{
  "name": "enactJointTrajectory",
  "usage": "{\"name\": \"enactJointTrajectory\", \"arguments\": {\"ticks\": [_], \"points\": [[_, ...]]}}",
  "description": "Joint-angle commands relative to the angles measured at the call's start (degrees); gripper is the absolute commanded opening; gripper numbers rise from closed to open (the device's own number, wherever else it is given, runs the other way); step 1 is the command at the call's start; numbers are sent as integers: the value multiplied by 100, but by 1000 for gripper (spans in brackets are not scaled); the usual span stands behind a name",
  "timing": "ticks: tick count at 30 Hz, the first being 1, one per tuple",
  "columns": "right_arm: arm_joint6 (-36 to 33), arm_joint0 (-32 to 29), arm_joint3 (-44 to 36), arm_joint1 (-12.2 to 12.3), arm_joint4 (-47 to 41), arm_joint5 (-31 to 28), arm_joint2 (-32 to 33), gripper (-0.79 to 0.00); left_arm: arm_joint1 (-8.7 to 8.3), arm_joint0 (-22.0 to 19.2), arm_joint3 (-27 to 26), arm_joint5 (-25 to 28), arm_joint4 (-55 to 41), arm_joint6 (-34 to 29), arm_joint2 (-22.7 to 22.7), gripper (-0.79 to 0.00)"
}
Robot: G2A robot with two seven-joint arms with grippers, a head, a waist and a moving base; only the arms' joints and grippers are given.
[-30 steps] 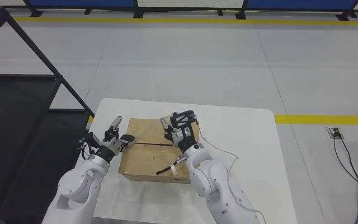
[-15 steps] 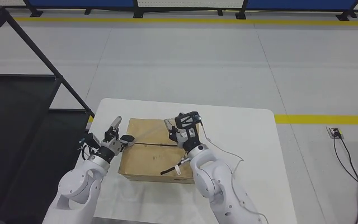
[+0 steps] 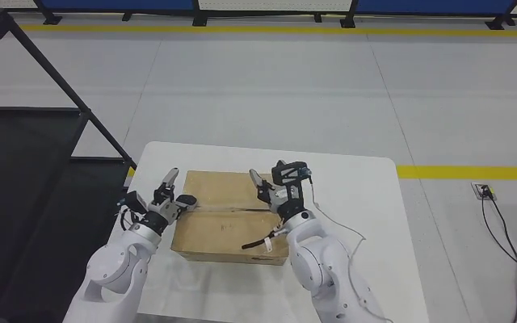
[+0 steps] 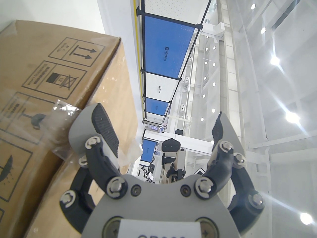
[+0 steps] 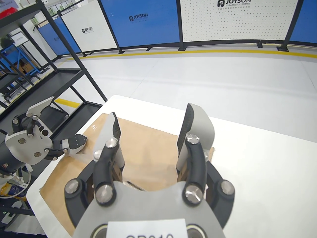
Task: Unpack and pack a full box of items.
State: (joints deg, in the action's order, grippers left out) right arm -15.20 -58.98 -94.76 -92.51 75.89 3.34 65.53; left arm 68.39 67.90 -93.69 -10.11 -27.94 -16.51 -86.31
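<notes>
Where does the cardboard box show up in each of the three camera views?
Top view: the cardboard box lies in the middle of the white table, flaps shut.
Left wrist view: its printed side wall stands close beside one finger of the left gripper.
Right wrist view: its top face lies beyond the open right gripper.
Shared landmark: the left gripper, open at the box's taped end.

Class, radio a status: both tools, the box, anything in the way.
Left tool open at box end. Right tool open over box top. Box shut. Dark flap seam runs across it.
</notes>
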Motion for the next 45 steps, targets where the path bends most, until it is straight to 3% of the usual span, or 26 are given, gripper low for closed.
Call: {"name": "enactJointTrajectory", "arguments": {"ticks": [1,3,8,16,28,33,45], "points": [[14,-35,-72,6,-86,23,71,-274,2,-3,4,-5,-6,-3,6,0],[-33,-55,-133,11,-255,-20,136,-259,4,-2,6,-5,-4,1,14,0],[-958,156,-88,4,-1518,-394,362,0,8,8,-6,-11,-14,4,20,0],[-3638,1588,1421,-6,-4248,-607,767,0,16,86,-103,29,-34,30,22,0],[-3634,1497,1359,12,-4435,-748,765,0,14,117,-292,11,196,-64,121,0],[-4061,1343,1216,90,-4888,-1004,902,0,11,85,-355,-20,373,-183,228,0],[-4781,1291,1217,270,-5569,-942,1141,0,0,156,-552,-21,608,-452,371,0]]}}
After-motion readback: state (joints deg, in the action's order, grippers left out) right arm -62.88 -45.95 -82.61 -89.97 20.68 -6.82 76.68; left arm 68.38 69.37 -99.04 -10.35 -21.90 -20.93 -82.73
